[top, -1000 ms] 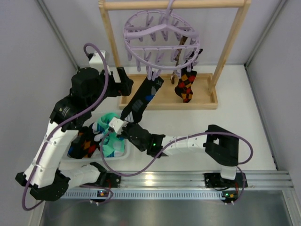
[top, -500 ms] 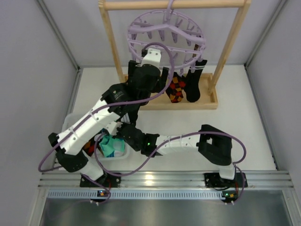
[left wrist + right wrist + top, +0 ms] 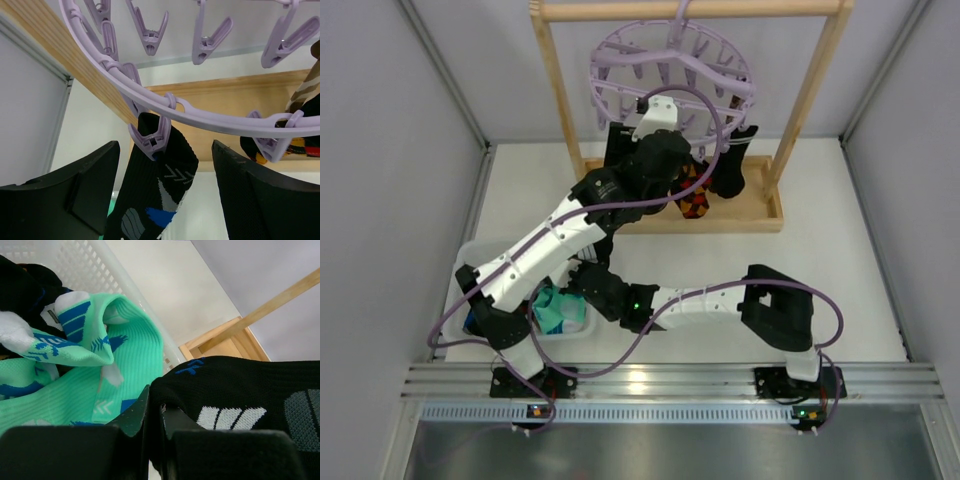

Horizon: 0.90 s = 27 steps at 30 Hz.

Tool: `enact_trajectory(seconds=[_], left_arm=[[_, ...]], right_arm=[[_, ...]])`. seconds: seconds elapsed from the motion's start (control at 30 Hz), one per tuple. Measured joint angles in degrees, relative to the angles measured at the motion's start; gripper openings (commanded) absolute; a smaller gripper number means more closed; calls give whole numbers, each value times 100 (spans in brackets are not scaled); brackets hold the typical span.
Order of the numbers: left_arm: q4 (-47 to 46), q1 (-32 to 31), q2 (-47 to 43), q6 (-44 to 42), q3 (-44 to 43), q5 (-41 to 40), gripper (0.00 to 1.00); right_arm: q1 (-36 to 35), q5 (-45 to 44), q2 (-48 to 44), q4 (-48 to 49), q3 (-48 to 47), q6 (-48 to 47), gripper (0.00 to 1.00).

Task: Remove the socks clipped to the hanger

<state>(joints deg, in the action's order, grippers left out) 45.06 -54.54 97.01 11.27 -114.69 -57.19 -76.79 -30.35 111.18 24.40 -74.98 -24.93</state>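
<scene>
- White basket (image 3: pixel 468 258) sat near-left on the table (image 3: pixel 820 250); mint-green sock (image 3: pixel 125 365) lay crumpled inside.
- R gripper (image 3: pixel 154 406) was just beside that sock, jaws fully closed, pinching fabric of a black sock (image 3: pixel 240 385) w/ grey, white & blue marks.
- L gripper (image 3: pixel 165 152) was up under the lilac hanger (image 3: pixel 670 62), jaws wide apart, one finger each side of the black sock's cuff; held nothing, no contact visible.
- Black sock's cuff was clamped in a peg (image 3: pixel 149 140) on the hanger's outer ring, btwn the L fingers.
- Further right: brown-striped sock (image 3: pixel 306 92) & red/yellow diamond sock (image 3: pixel 692 198) hung from the same ring.
- Hanger hung by its hook from wooden frame (image 3: pixel 806 100) top rail.
</scene>
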Motion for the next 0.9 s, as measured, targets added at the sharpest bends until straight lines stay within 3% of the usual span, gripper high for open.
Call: enact_trajectory(seconds=[0.1,0.47,0.6,0.9], left_arm=[[-4,0,94,-52,-72,-223,72],[-52,109,302,-96,-144,-538,70],[-136,219,339,-138,-144,-529,60],[-601,363,352,-339,94,-490,48]], right_arm=[[0,-2,-4,2,17,2,0],[-4,-11,-138,-2,236,13,0],[-9,-4,-214,13,306,9,0],[-125,9,-437,39,533,2,0]])
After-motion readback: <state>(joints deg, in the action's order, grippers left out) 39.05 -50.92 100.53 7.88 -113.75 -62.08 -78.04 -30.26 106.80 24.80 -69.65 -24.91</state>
